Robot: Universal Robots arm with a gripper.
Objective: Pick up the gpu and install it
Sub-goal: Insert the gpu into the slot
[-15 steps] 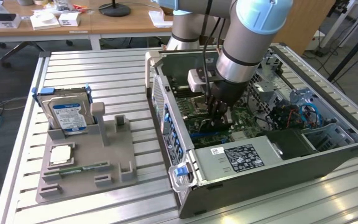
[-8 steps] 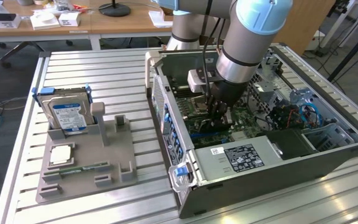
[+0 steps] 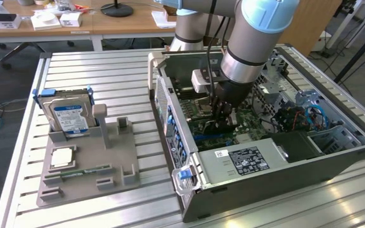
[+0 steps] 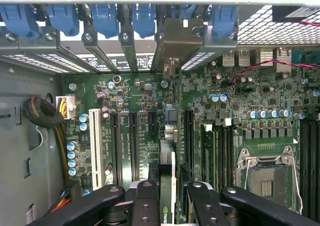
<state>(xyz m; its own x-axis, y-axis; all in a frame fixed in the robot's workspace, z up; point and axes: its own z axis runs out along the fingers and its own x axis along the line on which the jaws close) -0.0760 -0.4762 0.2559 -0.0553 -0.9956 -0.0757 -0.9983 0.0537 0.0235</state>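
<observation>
The gripper (image 4: 172, 193), jaws half closed, pinches the gpu (image 4: 173, 166) by its flat faces, so the card hangs edge-down, apparently to line up with the motherboard (image 4: 240, 116) slots inside the computer case (image 3: 284, 183), centre of the exterior view. Beyond, its metal bracket (image 4: 175, 41) seems to sit among the blue clips (image 4: 105, 18). Farthest, at the exterior view's left, the hard drive (image 3: 68, 116) stands upright in a grey holder (image 3: 93, 185).
</observation>
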